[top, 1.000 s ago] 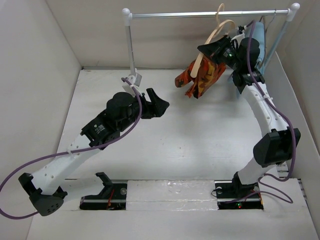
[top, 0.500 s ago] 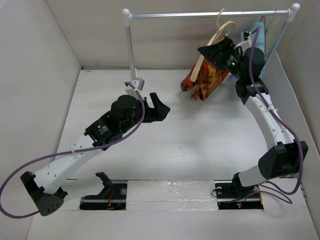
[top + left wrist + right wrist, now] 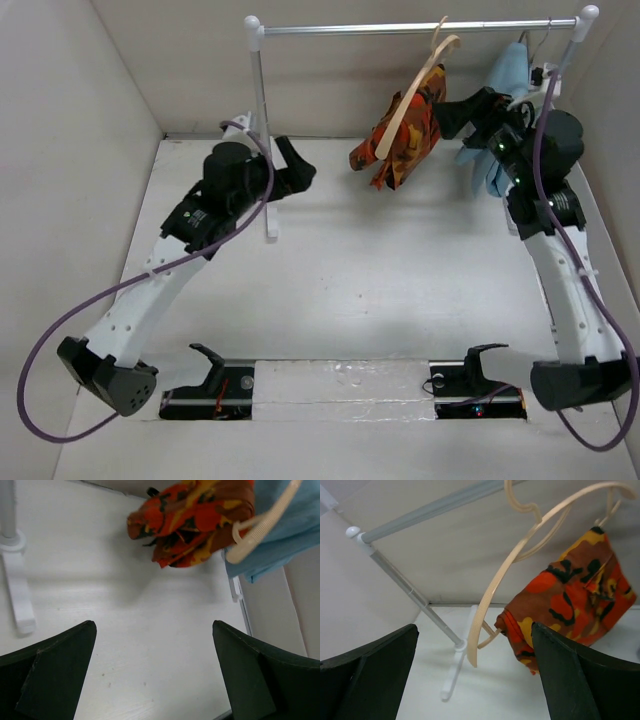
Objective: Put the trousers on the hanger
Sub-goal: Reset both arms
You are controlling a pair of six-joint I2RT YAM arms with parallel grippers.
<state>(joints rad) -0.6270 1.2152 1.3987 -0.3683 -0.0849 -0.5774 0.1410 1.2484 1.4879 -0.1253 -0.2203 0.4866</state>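
The tan wooden hanger [image 3: 418, 88] hangs by its hook from the rail [image 3: 400, 28], tilted. The orange camouflage trousers [image 3: 400, 138] are draped in a bunch over its lower bar. My right gripper [image 3: 452, 110] is open just right of the trousers and touches nothing. In the right wrist view the hanger [image 3: 520, 555] and trousers [image 3: 575, 600] hang ahead of the open right gripper [image 3: 472, 627]. My left gripper [image 3: 298, 165] is open and empty beside the rack post, left of the trousers. In the left wrist view the trousers [image 3: 195, 520] and hanger [image 3: 260, 525] lie beyond the open left gripper [image 3: 152, 626].
The white rack post [image 3: 262, 120] stands right beside my left wrist, its foot [image 3: 270, 228] on the table. A light-blue cloth [image 3: 500, 110] hangs at the rail's right end, behind my right gripper. White walls close in the table on three sides.
My right gripper opened, let go of the hanger and drew back to the right; the hanger now hangs free on the rail. My left arm moved back toward the rack post, jaws wider.
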